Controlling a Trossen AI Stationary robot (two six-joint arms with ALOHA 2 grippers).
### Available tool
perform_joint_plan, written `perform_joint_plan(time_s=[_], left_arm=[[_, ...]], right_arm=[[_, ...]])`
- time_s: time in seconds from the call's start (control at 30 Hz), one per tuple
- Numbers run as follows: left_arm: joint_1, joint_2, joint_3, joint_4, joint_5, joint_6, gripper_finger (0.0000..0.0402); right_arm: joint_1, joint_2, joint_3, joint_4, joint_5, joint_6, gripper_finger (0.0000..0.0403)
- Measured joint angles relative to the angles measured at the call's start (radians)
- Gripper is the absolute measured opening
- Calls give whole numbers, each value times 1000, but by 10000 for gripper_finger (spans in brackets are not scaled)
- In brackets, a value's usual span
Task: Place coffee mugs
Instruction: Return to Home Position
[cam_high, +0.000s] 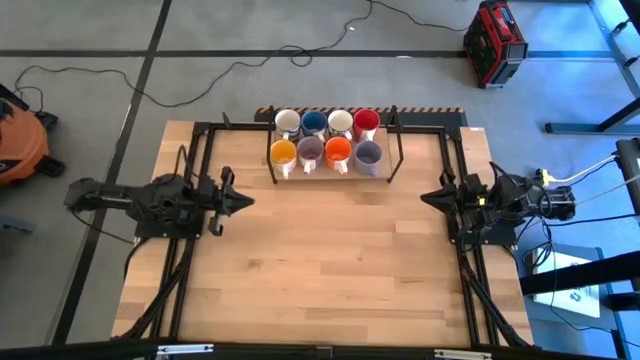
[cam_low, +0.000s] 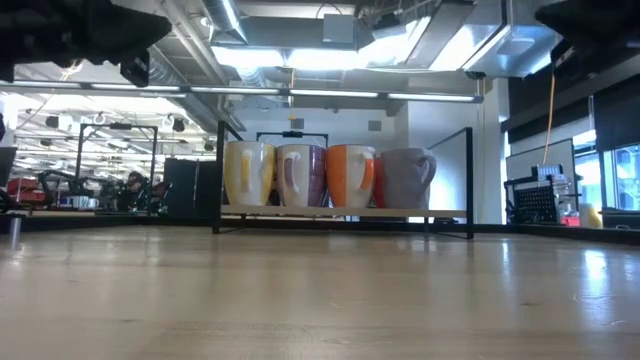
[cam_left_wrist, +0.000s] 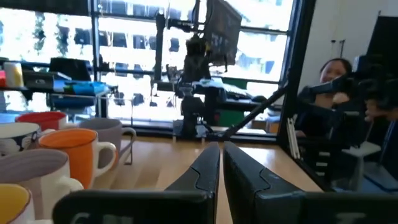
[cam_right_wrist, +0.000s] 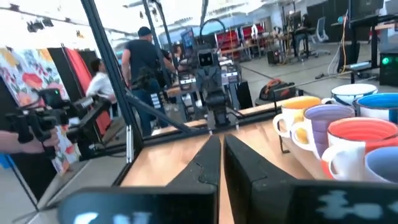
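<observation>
Mugs: eight on shelf.
Left end effector: clenched, empty.
Right end effector: clenched, empty.
Risk: a stray swing could clip the shelf.

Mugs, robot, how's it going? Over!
Left gripper shut, parked left. Right gripper shut, parked right. Eight mugs in two rows on the rack. Nothing blocking.

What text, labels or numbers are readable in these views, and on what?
No text reads in any view.
On the coffee mugs: plain glaze, no print visible.
On the red case on the floor: markings too small to read.
On the white sheet right of the table: a dark mark, too small to read.
</observation>
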Motion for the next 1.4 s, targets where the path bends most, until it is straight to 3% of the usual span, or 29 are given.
perform_joint_plan(time_s=[0.13,0.63,0.93,1.2,1.4], left_arm=[[15,-84,-48,-2,16,-1,15],[15,-233,-131,-40,35,-21,15],[15,-250,-131,-114,56,-11,15],[15,-250,-131,-141,90,-36,15],[15,-250,-131,-139,89,-58,15]], right_arm=[[0,-9,-43,1,21,8,7],[0,-10,-298,346,39,-36,7],[0,-10,-308,297,55,-52,7],[0,-10,-308,245,-29,-79,7],[0,-10,-308,242,-31,-129,7]])
